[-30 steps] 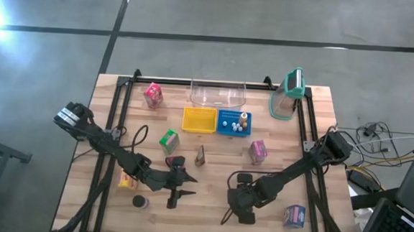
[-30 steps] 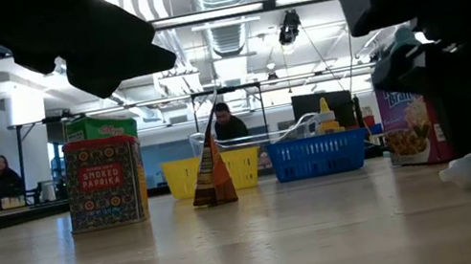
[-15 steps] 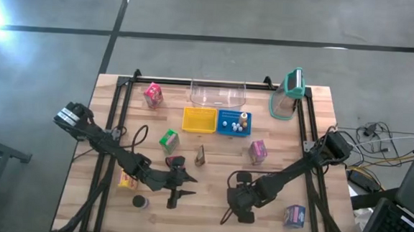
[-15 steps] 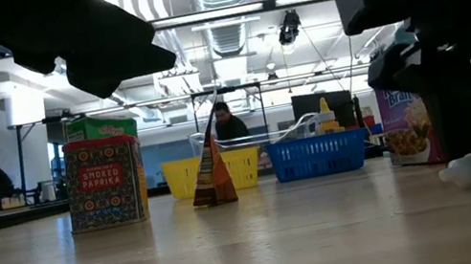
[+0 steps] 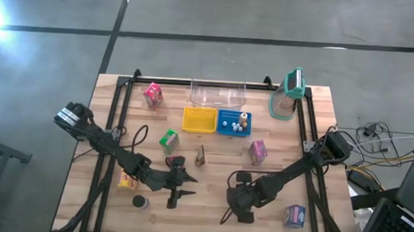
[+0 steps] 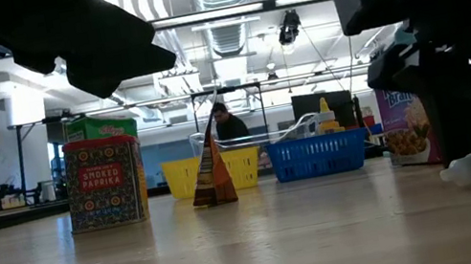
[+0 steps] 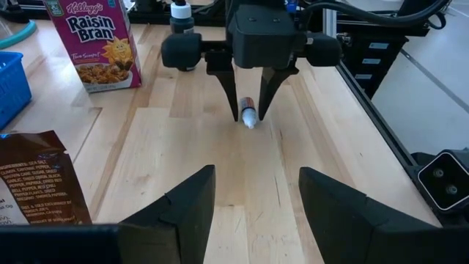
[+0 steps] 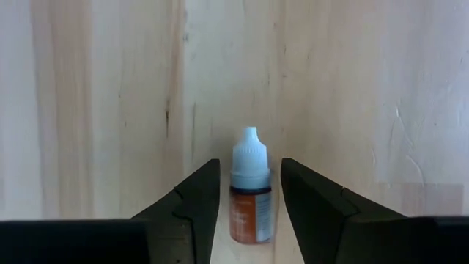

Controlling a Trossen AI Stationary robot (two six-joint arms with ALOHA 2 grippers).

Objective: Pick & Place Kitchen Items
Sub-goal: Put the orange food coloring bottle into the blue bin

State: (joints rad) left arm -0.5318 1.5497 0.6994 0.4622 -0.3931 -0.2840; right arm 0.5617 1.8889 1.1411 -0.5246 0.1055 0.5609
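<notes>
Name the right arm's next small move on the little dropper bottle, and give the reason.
Probably close the fingers further on it. The right end effector stands down at the table with the dropper bottle lying between its fingers, which still show a gap to the bottle's sides, so the grip isn't made yet. The left end effector hangs open nearby.

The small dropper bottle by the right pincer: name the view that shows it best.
The right wrist view: the small dropper bottle lies between the right pincer's fingers, white cap and brown label plain. The left wrist view shows it farther off, the low view only its white end. In the high view the arm hides it.
</notes>
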